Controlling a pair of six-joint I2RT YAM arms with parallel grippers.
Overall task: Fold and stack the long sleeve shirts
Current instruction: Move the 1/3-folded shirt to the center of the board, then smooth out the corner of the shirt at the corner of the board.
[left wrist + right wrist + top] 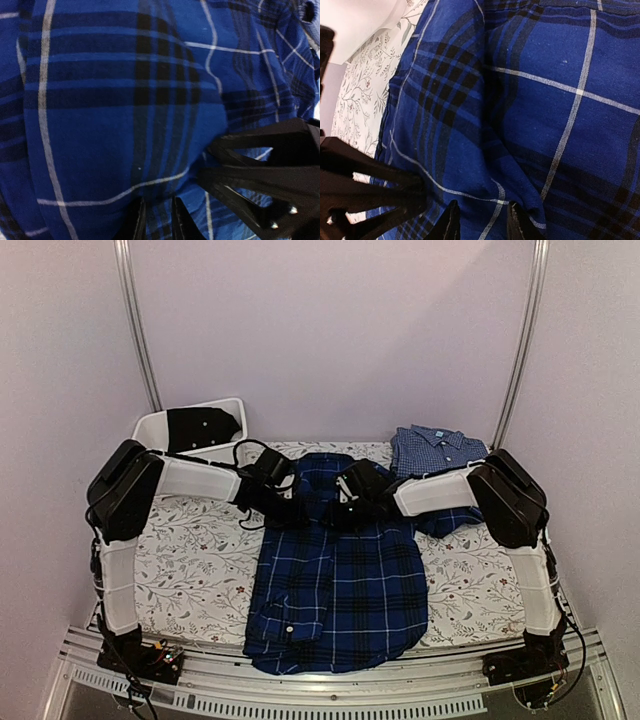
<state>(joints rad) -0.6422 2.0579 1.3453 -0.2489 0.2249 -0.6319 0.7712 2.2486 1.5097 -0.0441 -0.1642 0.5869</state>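
Note:
The navy and royal-blue plaid long sleeve shirt [340,580] lies lengthwise on the table's middle, its hem at the near edge. Both grippers meet over its upper chest, just below the collar. My left gripper [159,220] has a ridge of plaid cloth pinched between its narrow-set fingers. My right gripper [485,222] is part open at a raised fold of the plaid cloth. In the top view the left gripper [303,508] and right gripper [342,508] sit almost side by side. The lighter blue fine-checked shirt [438,450] lies folded at the back right.
A floral-print cloth [190,560] covers the table. A white bin [160,430] with something black inside stands at the back left. The right arm's white link [435,492] crosses over the front of the checked shirt. Metal rails run along the near edge.

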